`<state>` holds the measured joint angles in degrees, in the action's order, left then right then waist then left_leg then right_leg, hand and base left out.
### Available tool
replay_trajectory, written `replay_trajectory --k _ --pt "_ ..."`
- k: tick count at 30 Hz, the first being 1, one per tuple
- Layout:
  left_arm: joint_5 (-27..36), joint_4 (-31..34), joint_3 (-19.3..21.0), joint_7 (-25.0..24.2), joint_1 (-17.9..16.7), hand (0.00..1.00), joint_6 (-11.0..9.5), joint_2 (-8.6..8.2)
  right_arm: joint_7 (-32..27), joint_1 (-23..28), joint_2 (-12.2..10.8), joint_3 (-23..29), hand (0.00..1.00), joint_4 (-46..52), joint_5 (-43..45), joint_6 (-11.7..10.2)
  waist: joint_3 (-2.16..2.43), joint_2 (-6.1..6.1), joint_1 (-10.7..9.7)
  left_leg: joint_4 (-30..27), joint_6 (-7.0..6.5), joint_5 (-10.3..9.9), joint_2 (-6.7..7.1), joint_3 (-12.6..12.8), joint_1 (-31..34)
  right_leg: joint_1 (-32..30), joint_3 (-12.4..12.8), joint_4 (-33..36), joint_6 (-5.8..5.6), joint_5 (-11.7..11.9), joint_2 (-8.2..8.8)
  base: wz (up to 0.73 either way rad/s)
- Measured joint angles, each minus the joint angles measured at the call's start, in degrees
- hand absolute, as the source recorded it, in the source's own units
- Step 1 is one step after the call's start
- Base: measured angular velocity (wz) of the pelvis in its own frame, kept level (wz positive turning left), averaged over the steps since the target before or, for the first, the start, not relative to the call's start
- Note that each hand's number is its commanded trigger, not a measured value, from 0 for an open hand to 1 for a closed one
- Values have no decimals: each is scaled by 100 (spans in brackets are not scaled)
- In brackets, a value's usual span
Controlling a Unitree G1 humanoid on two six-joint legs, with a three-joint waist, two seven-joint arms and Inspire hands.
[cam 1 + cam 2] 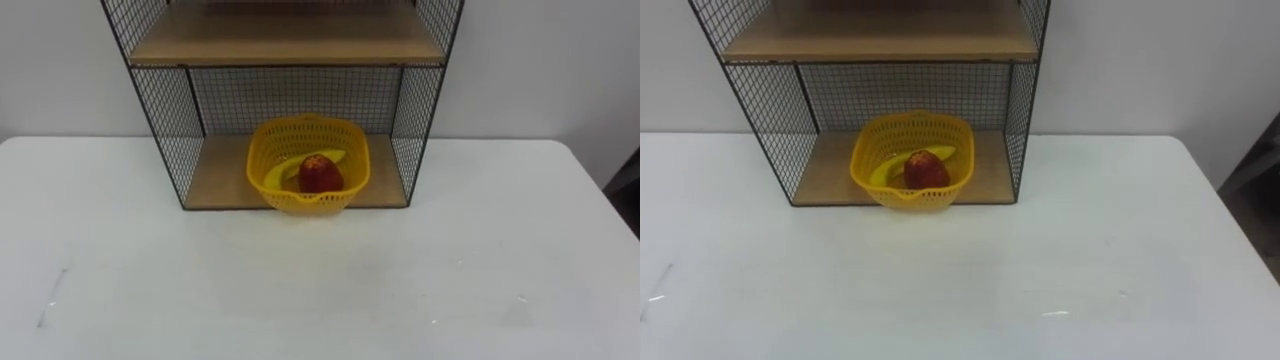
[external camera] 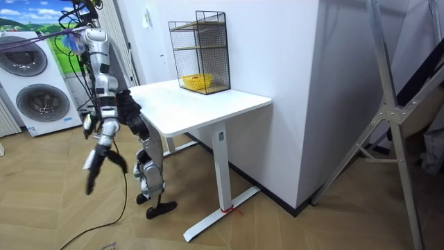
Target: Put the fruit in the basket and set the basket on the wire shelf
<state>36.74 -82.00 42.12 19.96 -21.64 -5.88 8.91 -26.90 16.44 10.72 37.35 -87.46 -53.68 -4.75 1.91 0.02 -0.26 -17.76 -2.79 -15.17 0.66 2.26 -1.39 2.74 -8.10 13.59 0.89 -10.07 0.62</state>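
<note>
Apparently done: basket (image 1: 308, 160) holding apple (image 1: 318, 174) and banana (image 1: 283, 173) sits on the shelf's (image 1: 290, 45) bottom board, centre frame. Nothing appears left. Robot stands apart from table (image 1: 300, 290); one hand (image 2: 89, 185) hangs at lower left, and its fingers are open.

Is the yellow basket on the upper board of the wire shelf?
No, the yellow basket sits on the bottom board of the wire shelf, with a red fruit and a banana inside.

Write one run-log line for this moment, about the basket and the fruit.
basket: on wire shelf, lower level | red fruit: in basket | banana: in basket | task: looks complete
</note>
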Motion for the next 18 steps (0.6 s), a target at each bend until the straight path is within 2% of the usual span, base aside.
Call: replay_trajectory --k 1,2,3,4,5,6,7,8,10,11,12,13,16,18 --pt "-224 2 -307 -136 61 0 130 -118 75 -198 -70 -316 0 -2 319 133 -5 -12 1 -2 -3 -2 1 6 -12 19 0 -14 -8 2 3 0" --pt "-307 -9 -435 -214 96 0 208 -154 112 -301 -92 -490 0 2 488 210 -10 -19 17 2 -4 -3 1 9 -21 27 4 -24 -11 6 2 -4" --pt "-524 6 -704 -360 182 0 391 -193 186 -531 -131 -907 0 42 876 388 -22 -35 83 8 -8 -2 1 17 -42 45 16 -60 -10 31 -5 -5" --pt "-721 99 -1019 -455 258 0 538 -238 215 -738 -152 -1386 0 92 1239 529 -57 -53 152 19 -21 7 2 21 -69 68 9 -107 -13 62 -8 -5" --pt "-804 174 -1172 -481 300 0 618 -263 219 -859 -156 -1610 0 117 1423 606 -94 -61 200 24 -22 7 2 29 -97 80 12 -116 -15 65 -9 0" --pt "-1004 324 -1466 -527 423 0 781 -283 260 -1092 -160 -2013 0 197 1765 736 -152 -77 282 30 -28 9 2 24 -136 139 6 -158 -26 74 -12 0" --pt "-1175 552 -1682 -552 512 0 929 -298 494 -1214 -155 -2282 0 251 2134 789 -165 -84 379 47 -41 21 0 16 -134 158 5 -229 -41 109 -24 0" --pt "-1243 674 -1779 -566 558 0 982 -302 586 -1174 -147 -2389 0 336 2344 766 -183 -94 391 54 -44 28 0 17 -134 163 8 -256 -40 126 -29 0" --pt "-1583 884 -2165 -593 823 0 1102 -277 570 -1193 -128 -2731 0 629 2990 994 -247 -89 378 69 -57 58 -10 45 -97 117 8 -277 -7 177 -36 -9" --pt "-1657 900 -2233 -595 925 0 1122 -263 593 -1192 -126 -2740 0 725 3123 1056 -265 -101 373 76 -50 62 -11 55 -79 91 8 -269 -8 178 -34 -13" --pt "-1736 985 -2379 -602 1117 0 1179 -235 633 -1194 -126 -2814 0 880 3437 1135 -264 -93 358 108 -48 89 -6 78 -20 10 17 -257 -20 184 -26 -13" --pt "-1766 1086 -2541 -652 1232 0 1178 -215 693 -1195 -121 -2885 0 997 3726 1165 -289 -92 352 151 -59 130 -1 109 11 -26 29 -254 -32 196 -18 -14" --pt "-1794 1267 -2639 -918 1384 0 1127 -180 959 -1188 -95 -2911 0 1034 4071 1166 -278 -73 352 305 -85 183 -5 233 -72 -54 199 -275 -8 229 -82 -20" --pt "-2005 1338 -2647 -1152 1379 0 1131 -154 1189 -1149 -85 -2930 0 1039 4274 1163 -281 -68 351 395 -87 195 5 246 -135 -21 206 -287 -5 223 -79 -5"
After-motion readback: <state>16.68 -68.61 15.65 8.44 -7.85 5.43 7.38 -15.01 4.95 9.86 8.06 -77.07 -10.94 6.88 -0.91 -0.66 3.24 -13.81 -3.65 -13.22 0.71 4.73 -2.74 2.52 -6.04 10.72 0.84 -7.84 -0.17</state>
